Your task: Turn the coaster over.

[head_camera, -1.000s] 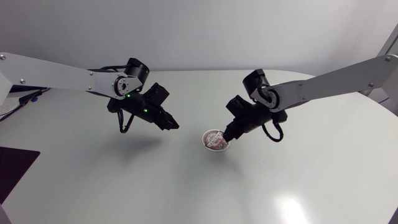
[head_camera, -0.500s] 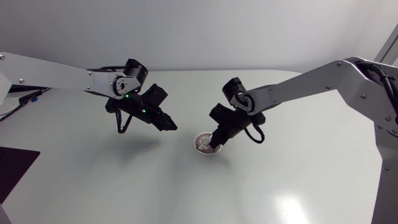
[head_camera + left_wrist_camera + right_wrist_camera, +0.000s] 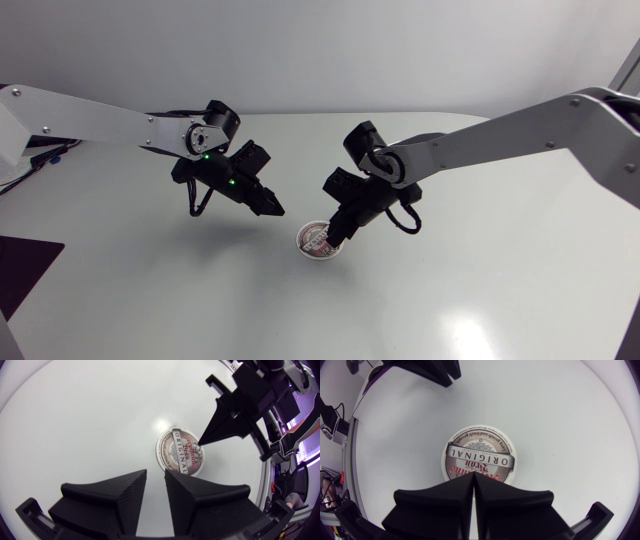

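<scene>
The round coaster (image 3: 314, 240) lies flat on the white table, printed face up, with a white rim and a banner across its middle. My right gripper (image 3: 336, 234) is shut with nothing in it, and its joined tips rest on the coaster's (image 3: 477, 454) right-hand edge. In the left wrist view the right gripper's fingertips (image 3: 203, 439) touch the coaster (image 3: 180, 452). My left gripper (image 3: 273, 209) hovers to the coaster's left, apart from it. Its fingers (image 3: 131, 487) stand slightly open with nothing between them, pointing at the coaster.
The white table (image 3: 480, 280) carries nothing else near the coaster. A dark mat (image 3: 20, 270) lies at the table's near left edge. Both arms lean in over the table's middle from the sides.
My right gripper has slid left and toward the front, pushing the coaster along the table with it. The left gripper has stayed nearly in place and its fingers have parted a little.
</scene>
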{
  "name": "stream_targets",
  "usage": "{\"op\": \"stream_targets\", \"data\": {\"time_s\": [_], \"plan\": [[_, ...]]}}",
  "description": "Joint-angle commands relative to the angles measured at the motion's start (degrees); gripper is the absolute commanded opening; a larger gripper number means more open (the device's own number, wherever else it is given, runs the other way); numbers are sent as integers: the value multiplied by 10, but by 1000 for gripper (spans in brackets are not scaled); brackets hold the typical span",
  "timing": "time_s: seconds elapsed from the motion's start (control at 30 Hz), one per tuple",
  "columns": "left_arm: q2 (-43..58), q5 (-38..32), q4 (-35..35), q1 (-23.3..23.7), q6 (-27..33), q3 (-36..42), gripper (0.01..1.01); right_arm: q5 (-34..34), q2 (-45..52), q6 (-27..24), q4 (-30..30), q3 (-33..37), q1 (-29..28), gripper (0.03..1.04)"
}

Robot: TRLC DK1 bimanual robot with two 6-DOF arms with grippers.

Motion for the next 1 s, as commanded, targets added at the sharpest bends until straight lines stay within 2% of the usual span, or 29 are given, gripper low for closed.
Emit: {"op": "stream_targets", "data": {"time_s": [0.0, 0.53, 0.57, 0.63, 0.97], "plan": [[26, 8, -13, -3, 21, 19, 339, 1, -38, -6, -5, -27, -4, 46], [87, 8, -34, -62, 22, 68, 338, 6, -10, -11, 26, -74, -7, 46], [91, 8, -35, -64, 22, 71, 330, 6, -8, -11, 27, -74, -7, 48], [98, 8, -35, -72, 23, 71, 233, 6, -3, -11, 28, -73, -9, 46], [141, -18, -74, -84, 40, 88, 157, 6, 7, -12, 28, -66, -9, 48]]}}
